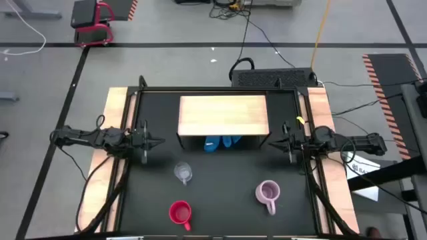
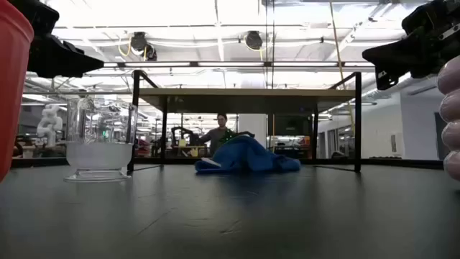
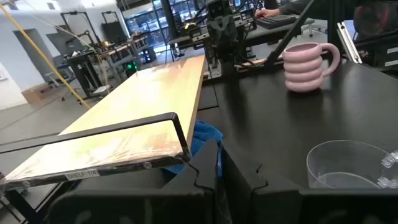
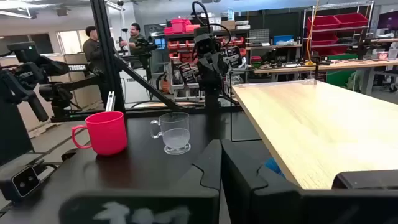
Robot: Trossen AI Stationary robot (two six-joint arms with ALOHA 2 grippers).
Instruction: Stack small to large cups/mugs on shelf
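Note:
The shelf (image 1: 223, 113), a light wooden board on a black frame, stands at the middle of the black table. The clear glass cup (image 1: 183, 173), the red mug (image 1: 180, 213) and the lilac mug (image 1: 268, 193) stand upright on their bases on the tabletop, near of the shelf. My left gripper (image 1: 159, 141) hovers shut and empty at the shelf's left end. My right gripper (image 1: 277, 142) hovers shut and empty at its right end. The left wrist view shows the lilac mug (image 3: 308, 65) and glass cup (image 3: 348, 165). The right wrist view shows the red mug (image 4: 106, 132) and glass cup (image 4: 174, 132).
A blue cloth (image 1: 220, 142) lies under the shelf board and also shows in the low view (image 2: 248, 156). Wooden side strips (image 1: 113, 133) run along the table's left and right edges. People stand in the room beyond the table (image 4: 93, 46).

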